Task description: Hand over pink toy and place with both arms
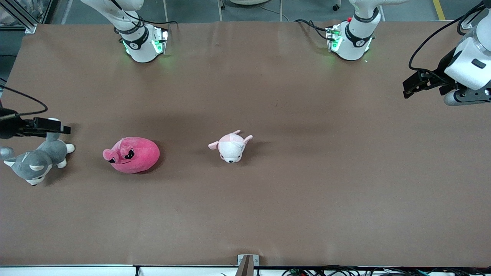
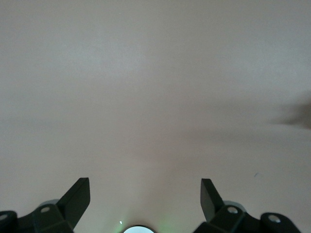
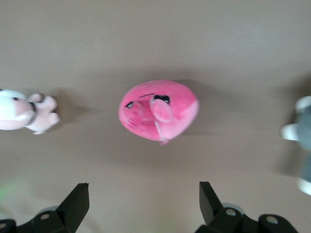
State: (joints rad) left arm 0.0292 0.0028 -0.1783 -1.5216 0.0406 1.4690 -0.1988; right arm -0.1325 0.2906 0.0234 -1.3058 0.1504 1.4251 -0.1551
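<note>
While both arms hang in the air with nothing in them, three plush toys lie in a loose row on the brown, matte table. The pink toy is one round, blob-shaped hot-pink lump of soft fabric with angry black eyes, a small snout and little ear flaps, resting toward the right arm's end of the table. Beside it, nearer the middle, lies one smaller pale pink-and-white plush animal with floppy ears. One grey-and-white plush husky sits at the right arm's edge. The right end effector is up over the table by the pink toy, its two black fingers spread wide and empty. The left end effector waits over bare table at the left arm's end, its fingers likewise spread apart
</note>
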